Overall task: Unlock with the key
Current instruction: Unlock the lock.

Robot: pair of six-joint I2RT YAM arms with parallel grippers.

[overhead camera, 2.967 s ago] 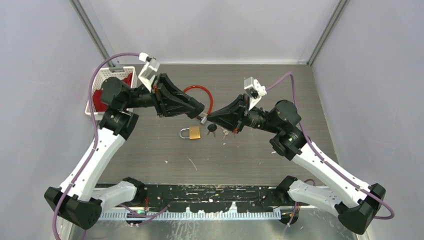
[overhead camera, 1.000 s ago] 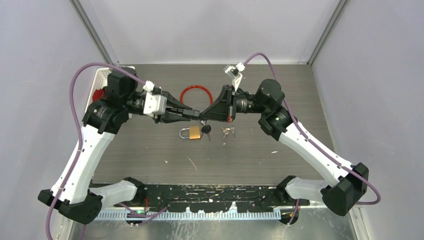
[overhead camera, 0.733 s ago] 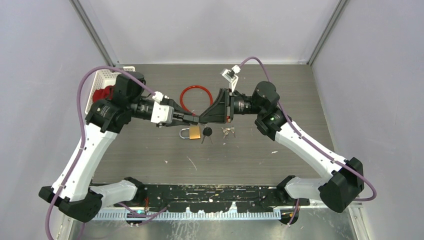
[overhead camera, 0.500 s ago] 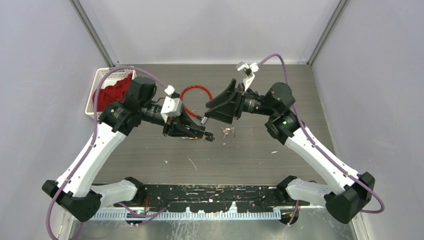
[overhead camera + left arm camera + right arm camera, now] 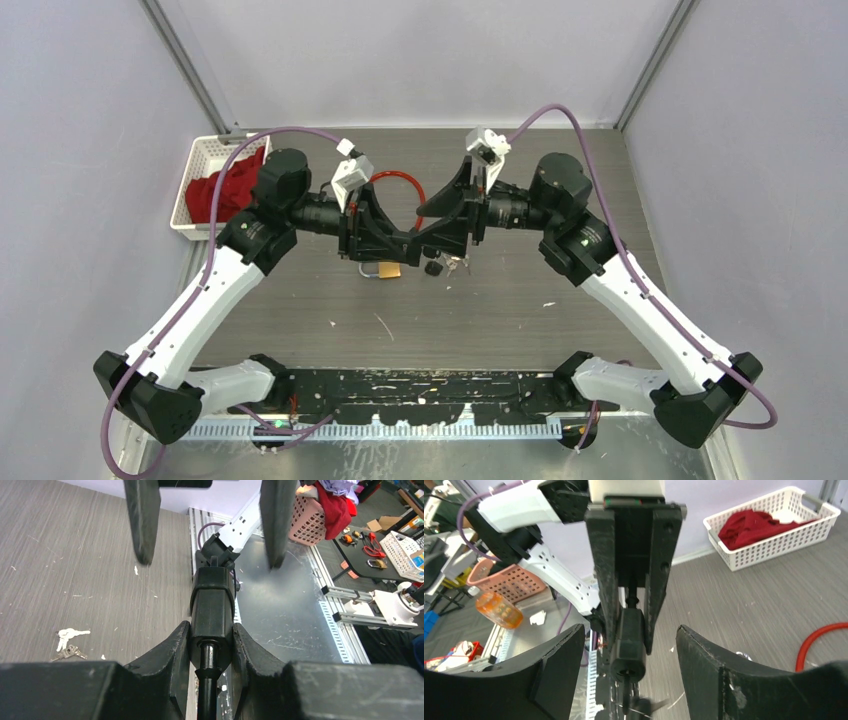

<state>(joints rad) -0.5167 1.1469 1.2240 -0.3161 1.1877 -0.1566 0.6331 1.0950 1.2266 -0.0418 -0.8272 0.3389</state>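
left gripper (image 5: 210, 640) clamps what looks like a black lock body (image 5: 212, 592), right gripper (image 5: 631, 652) gapes empty either side of its far end, brass padlock (image 5: 388, 270) and loose keys (image 5: 455, 265) lie below both; can't tell if a key's in, unlocking looks unfinished.

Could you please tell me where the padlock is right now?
In the top view the padlock lies mid-table, partly hidden under the left arm, with the small keys just to its right and the red cable behind it.
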